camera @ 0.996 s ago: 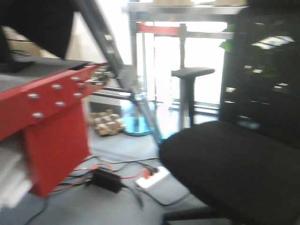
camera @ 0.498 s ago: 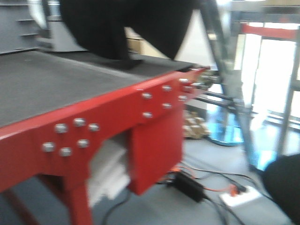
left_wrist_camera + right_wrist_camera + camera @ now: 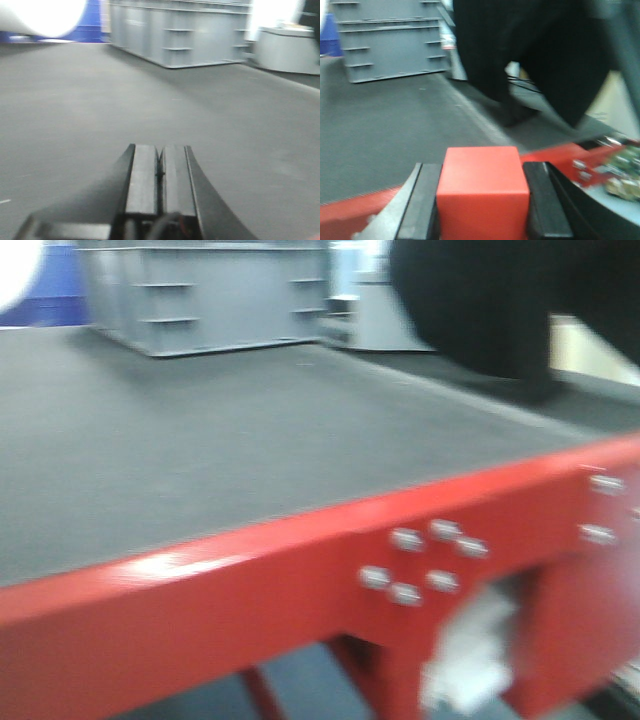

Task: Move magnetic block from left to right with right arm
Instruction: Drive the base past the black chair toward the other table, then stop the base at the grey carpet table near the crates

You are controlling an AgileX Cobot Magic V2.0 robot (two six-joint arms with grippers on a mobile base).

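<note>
Right tool [image 3: 481, 212] pinching magnetic block [image 3: 482, 187] squarely, apparently held clear of the surface [image 3: 395, 130] near its red rim [image 3: 345, 212], ready for rightward carry. Left tool [image 3: 159, 172] pressed together, empty, well above the surface.

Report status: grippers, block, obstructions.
Left gripper shut, empty, over grey mat. Right gripper shut on magnetic block. Large blurred black shape ahead of right gripper, unidentified.

The right gripper [image 3: 484, 207] clamped the magnetic block [image 3: 482, 180] between black pads [image 3: 424, 205]; the red table rim [image 3: 345, 214] lay just beyond, a black shape [image 3: 540, 55] far right.
</note>
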